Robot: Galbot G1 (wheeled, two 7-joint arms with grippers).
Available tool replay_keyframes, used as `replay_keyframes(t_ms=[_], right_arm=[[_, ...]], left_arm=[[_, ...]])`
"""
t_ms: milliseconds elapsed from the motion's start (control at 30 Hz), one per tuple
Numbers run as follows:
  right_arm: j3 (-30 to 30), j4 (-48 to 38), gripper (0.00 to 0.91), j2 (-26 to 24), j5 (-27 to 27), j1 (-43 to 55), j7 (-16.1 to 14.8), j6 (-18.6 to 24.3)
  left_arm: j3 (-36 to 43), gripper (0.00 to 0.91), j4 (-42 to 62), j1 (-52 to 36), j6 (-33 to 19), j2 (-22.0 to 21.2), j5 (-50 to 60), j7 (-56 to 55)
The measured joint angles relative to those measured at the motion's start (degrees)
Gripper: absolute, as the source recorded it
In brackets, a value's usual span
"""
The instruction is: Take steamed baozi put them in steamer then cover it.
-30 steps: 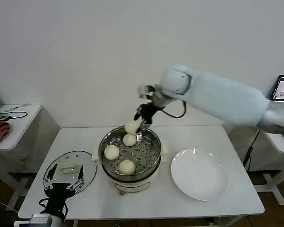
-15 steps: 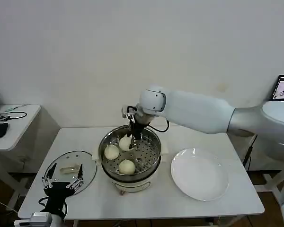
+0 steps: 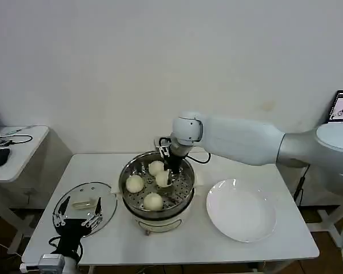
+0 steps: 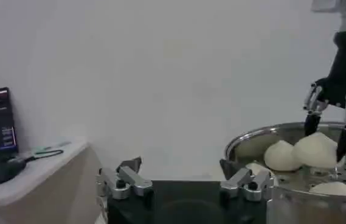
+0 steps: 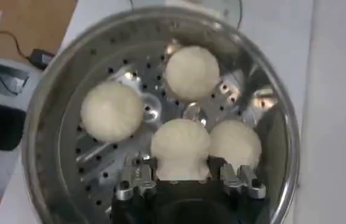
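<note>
The steamer (image 3: pixel 127 171) stands mid-table with four steamed baozi on its perforated tray. My right gripper (image 3: pixel 169 174) reaches down into it, shut on one baozi (image 5: pixel 180 148), whose sides are pinched between the fingers (image 5: pixel 137 181). That baozi (image 3: pixel 162 178) sits low by the tray, next to the far one (image 3: pixel 155 166). Two more lie at the left (image 3: pixel 135 183) and front (image 3: pixel 153 201). The cover (image 3: pixel 84 197), a glass lid, lies flat on the table left of the steamer. My left gripper (image 3: pixel 78 213) hovers open over its near edge.
A white plate (image 3: pixel 240 209) lies right of the steamer. A small side table (image 3: pixel 17 149) with a mouse and cables stands at far left. In the left wrist view the steamer rim (image 4: pixel 255 137) and the right gripper (image 4: pixel 331 119) show ahead.
The right gripper has carried the baozi from above the steamer's far rim down into the steamer, beside the far bun. The left arm has stayed over the cover.
</note>
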Motion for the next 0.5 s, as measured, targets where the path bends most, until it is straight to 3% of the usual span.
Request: replay_keyframes(t_ms=[400, 433, 467, 500], right_arm=[[-1.1, 0.3, 0.584, -1.2, -2.4, -0.1, -0.6, 0.0], [-1.2, 0.3, 0.615, -1.2, -2.5, -0.2, -0.5, 0.0], [-1.3, 0.3, 0.907, -1.1, -2.6, -0.2, -0.5, 0.0], [-1.4, 0.4, 0.907, -1.2, -2.7, -0.2, -0.5, 0.0]], left_arm=[[0.2, 0.907, 0.5, -0.4, 0.0, -0.1, -0.1, 0.0], [0.3, 0.907, 0.5, -0.4, 0.0, -0.1, -0.1, 0.0], [0.3, 0.907, 0.5, -0.4, 0.0, -0.1, -0.1, 0.0], [0.3, 0.907, 0.5, -0.4, 0.0, -0.1, -0.1, 0.0]])
